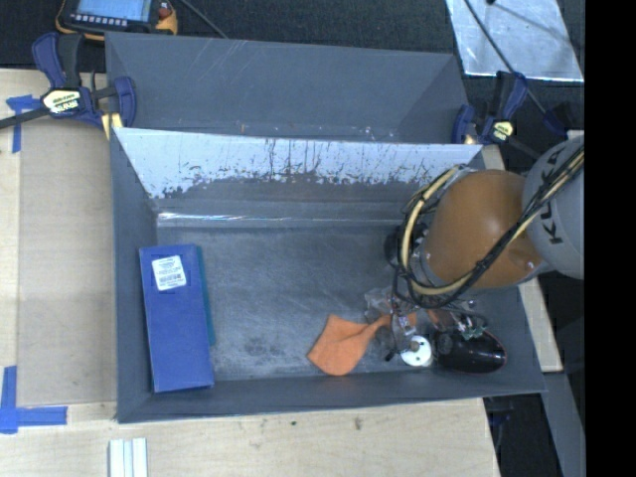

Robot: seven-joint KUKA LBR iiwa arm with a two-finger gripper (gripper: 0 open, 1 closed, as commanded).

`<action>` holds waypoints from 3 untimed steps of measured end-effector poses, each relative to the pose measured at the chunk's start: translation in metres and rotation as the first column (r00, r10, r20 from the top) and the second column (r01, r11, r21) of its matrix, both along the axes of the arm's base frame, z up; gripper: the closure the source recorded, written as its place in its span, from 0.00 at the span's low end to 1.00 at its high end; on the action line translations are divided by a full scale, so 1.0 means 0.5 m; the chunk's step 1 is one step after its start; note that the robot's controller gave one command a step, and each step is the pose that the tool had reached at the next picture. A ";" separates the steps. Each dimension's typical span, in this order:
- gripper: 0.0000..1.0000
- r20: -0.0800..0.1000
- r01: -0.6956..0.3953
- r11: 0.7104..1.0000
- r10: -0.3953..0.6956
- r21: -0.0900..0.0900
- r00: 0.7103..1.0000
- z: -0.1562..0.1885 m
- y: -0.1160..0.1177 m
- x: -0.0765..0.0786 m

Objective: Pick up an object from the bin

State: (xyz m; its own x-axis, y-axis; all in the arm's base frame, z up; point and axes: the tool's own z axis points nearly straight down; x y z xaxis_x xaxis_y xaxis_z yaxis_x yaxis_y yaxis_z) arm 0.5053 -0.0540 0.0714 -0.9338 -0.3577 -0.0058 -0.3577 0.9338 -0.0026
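Observation:
My gripper (pixel 396 328) is low in the bin's front right corner, under the arm's orange cover. Its fingers reach down at the right edge of a crumpled orange cloth (pixel 340 345) lying on the bin floor near the front wall. Just right of the gripper lie a small white round piece (pixel 416 353) and a black rounded object (pixel 473 352), both close to the fingers. Whether anything sits between the fingers is hidden by the wrist.
A blue flat box (pixel 177 315) with a white label lies along the left wall of the bin, far from the gripper. The arm and its cables hang over the right side of the bin.

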 end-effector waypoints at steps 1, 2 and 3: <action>1.00 0.000 0.000 1.000 0.000 0.000 1.000 0.000 0.000 0.000; 1.00 0.000 0.001 1.000 -0.001 0.000 1.000 0.000 0.000 0.000; 1.00 0.000 0.001 1.000 -0.001 0.000 1.000 0.000 0.000 0.000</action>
